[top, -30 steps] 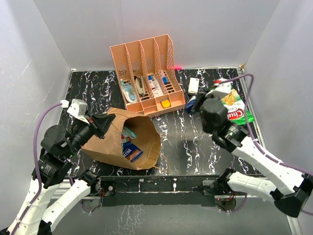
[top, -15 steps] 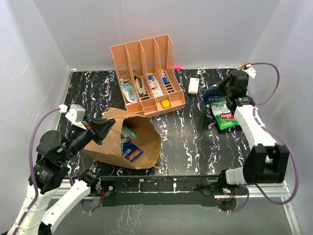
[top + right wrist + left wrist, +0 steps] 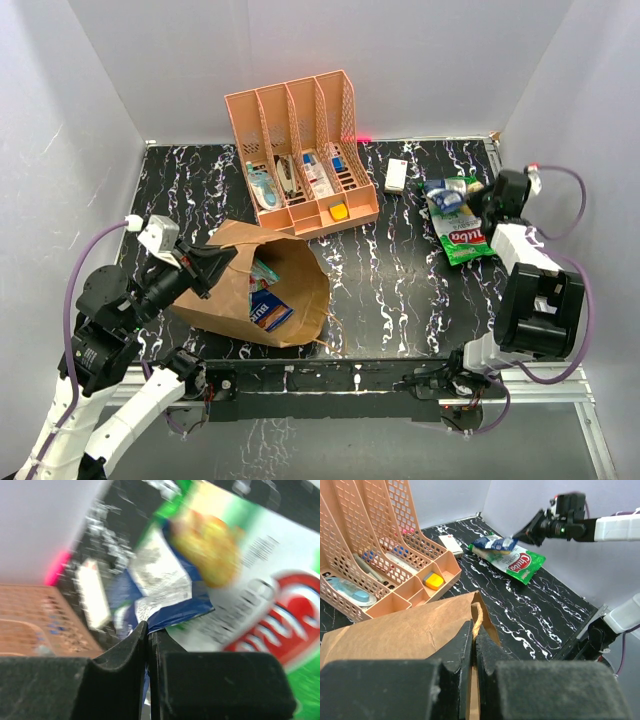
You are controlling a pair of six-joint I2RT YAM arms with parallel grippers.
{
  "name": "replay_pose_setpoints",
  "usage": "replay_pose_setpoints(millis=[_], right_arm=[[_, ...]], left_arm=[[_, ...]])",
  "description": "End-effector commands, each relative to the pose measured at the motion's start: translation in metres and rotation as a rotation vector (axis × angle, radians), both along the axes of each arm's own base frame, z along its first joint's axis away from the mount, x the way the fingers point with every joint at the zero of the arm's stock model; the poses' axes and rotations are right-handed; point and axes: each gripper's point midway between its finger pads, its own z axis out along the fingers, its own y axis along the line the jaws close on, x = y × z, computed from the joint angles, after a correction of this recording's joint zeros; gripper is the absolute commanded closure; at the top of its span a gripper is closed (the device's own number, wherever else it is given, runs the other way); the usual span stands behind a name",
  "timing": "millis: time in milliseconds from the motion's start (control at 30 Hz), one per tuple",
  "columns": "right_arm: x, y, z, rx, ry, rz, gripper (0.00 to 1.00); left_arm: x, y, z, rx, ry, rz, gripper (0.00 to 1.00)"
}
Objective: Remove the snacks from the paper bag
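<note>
Left gripper [image 3: 474,628] clamps the rim of the paper bag [image 3: 215,290] lying front-left on the worktop, its mouth with snacks [image 3: 268,310] facing the right gripper [image 3: 147,629], which is seemingly pinching a blue packet [image 3: 495,543] by the right edge.

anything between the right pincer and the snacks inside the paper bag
Nothing visible: only table lies between the right pincer and the paper bag, whose mouth faces that way with snacks showing. The orange rack stands behind that line.

Orange-pink slotted plastic file rack [image 3: 300,130] at far edge of black marbled table [image 3: 400,290], small toiletries [image 3: 265,185] in slots, yellow block [image 3: 340,211] in front tray. White rectangular box [image 3: 396,175] lies just right of the rack.
</note>
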Motion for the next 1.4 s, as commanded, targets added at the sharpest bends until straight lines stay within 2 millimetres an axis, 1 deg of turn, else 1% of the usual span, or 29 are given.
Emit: replay_pose_setpoints(millis=[0,33,100,167,267,367,433,467,533,600,667,700,767,833,867,933,1033,1067,1100,1167,1233,1267,1300,1367], right_arm=[[-0.029,-0.022,-0.045,0.013,0.061,-0.040,0.92],[-0.037,-0.025,-0.054,0.010,0.085,-0.054,0.92],[-0.050,-0.033,-0.065,-0.008,0.115,-0.088,0.91],[-0.059,-0.040,-0.071,-0.035,0.141,-0.113,0.91],[-0.070,-0.046,-0.075,-0.077,0.176,-0.135,0.80],[-0.082,-0.052,-0.075,-0.111,0.197,-0.153,0.70],[-0.089,-0.057,-0.069,-0.133,0.195,-0.162,0.61],[-0.092,-0.058,-0.063,-0.144,0.184,-0.162,0.53],[-0.094,-0.058,-0.049,-0.169,0.152,-0.149,0.33],[-0.097,-0.059,-0.030,-0.199,0.123,-0.148,0.18],[-0.098,-0.054,-0.008,-0.217,0.080,-0.126,0.12],[-0.097,-0.048,0.002,-0.215,0.051,-0.094,0.11],[-0.095,-0.028,0.020,-0.199,-0.006,0.007,0.11],[-0.094,0.001,0.033,-0.157,-0.065,0.143,0.12],[-0.094,0.021,0.037,-0.138,-0.088,0.224,0.12],[-0.095,0.065,0.042,-0.131,-0.121,0.375,0.12],[-0.106,0.142,0.045,-0.126,-0.156,0.615,0.13],[-0.113,0.171,0.045,-0.117,-0.159,0.700,0.13],[-0.121,0.195,0.045,-0.110,-0.161,0.772,0.13],[-0.145,0.247,0.047,-0.094,-0.169,0.914,0.14],[-0.168,0.284,0.053,-0.095,-0.206,1.010,0.14],[-0.179,0.298,0.057,-0.099,-0.232,1.045,0.15],[-0.192,0.313,0.061,-0.098,-0.257,1.087,0.15],[-0.213,0.334,0.068,-0.093,-0.303,1.154,0.16]], left_arm=[[-0.009,-0.005,-0.002,0.013,0.005,-0.052,1.00],[-0.010,-0.006,-0.005,0.015,0.014,-0.062,1.00],[-0.013,-0.010,-0.009,0.013,0.030,-0.091,1.00],[-0.016,-0.013,-0.016,0.003,0.075,-0.108,1.00],[-0.021,-0.013,-0.027,-0.026,0.153,-0.105,1.00],[-0.027,-0.010,-0.032,-0.061,0.199,-0.090,1.00],[-0.030,-0.004,-0.033,-0.073,0.215,-0.062,1.00],[-0.031,0.000,-0.034,-0.073,0.225,-0.044,1.00],[-0.029,0.005,-0.032,-0.078,0.219,-0.011,1.00],[-0.026,0.010,-0.030,-0.074,0.212,0.027,1.00],[-0.021,0.018,-0.030,-0.060,0.213,0.080,1.00],[-0.019,0.021,-0.031,-0.054,0.212,0.101,1.00],[-0.016,0.024,-0.030,-0.046,0.205,0.118,1.00],[-0.013,0.023,-0.031,-0.034,0.210,0.121,1.00],[-0.011,0.022,-0.032,-0.029,0.214,0.120,1.00],[-0.008,0.020,-0.036,-0.020,0.228,0.122,1.00],[-0.005,0.018,-0.041,-0.011,0.235,0.121,1.00],[-0.005,0.019,-0.042,-0.007,0.238,0.125,1.00],[-0.005,0.020,-0.044,-0.002,0.240,0.130,1.00],[-0.005,0.021,-0.048,0.010,0.249,0.133,1.00],[-0.006,0.020,-0.051,0.021,0.260,0.123,1.00],[-0.007,0.018,-0.053,0.024,0.268,0.115,1.00],[-0.008,0.017,-0.056,0.029,0.276,0.107,1.00],[-0.011,0.017,-0.062,0.038,0.301,0.100,1.00]])
